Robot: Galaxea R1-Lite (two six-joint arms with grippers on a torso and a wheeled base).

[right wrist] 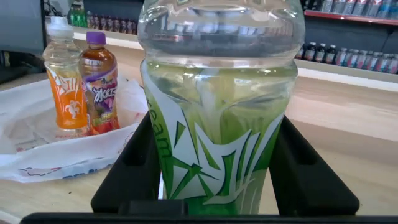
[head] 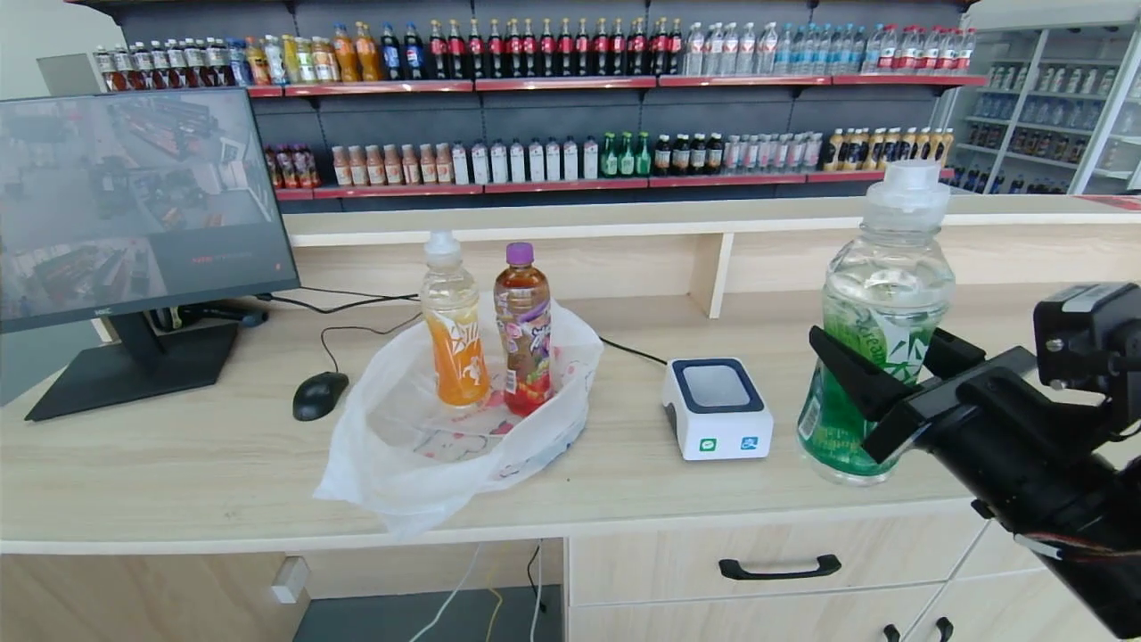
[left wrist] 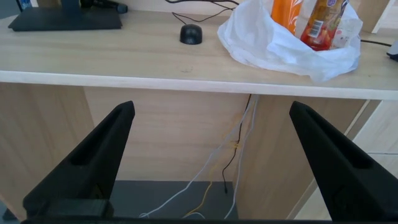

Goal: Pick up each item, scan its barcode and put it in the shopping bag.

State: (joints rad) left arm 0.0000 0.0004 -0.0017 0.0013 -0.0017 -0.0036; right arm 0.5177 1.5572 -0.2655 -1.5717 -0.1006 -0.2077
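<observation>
Right gripper (head: 878,348) is clamped on the green bottle (head: 882,285), which is held up above the counter (head: 178,464) just right of the scanner (head: 718,406). Best bet: turn the barcode to the scanner window, hold steady, then go to the shopping bag (head: 392,446). Left gripper (left wrist: 211,109) has its fingers apart, below the counter edge.

- The pale wooden bench (head: 178,464) is running from left to right, with drawers under its near edge on the right.
- A monitor (head: 134,205) is standing on its dark foot at the far left.
- A black mouse (head: 319,395) is lying right of that foot, its cable (head: 357,330) trailing toward the far side.
- The white shopping bag (head: 401,455) is sitting crumpled and open at the middle.
- A white scanner (head: 717,408) is sitting just right of the bag.
- A green bottle (head: 878,330) is being held upright above the bench farther right.
</observation>
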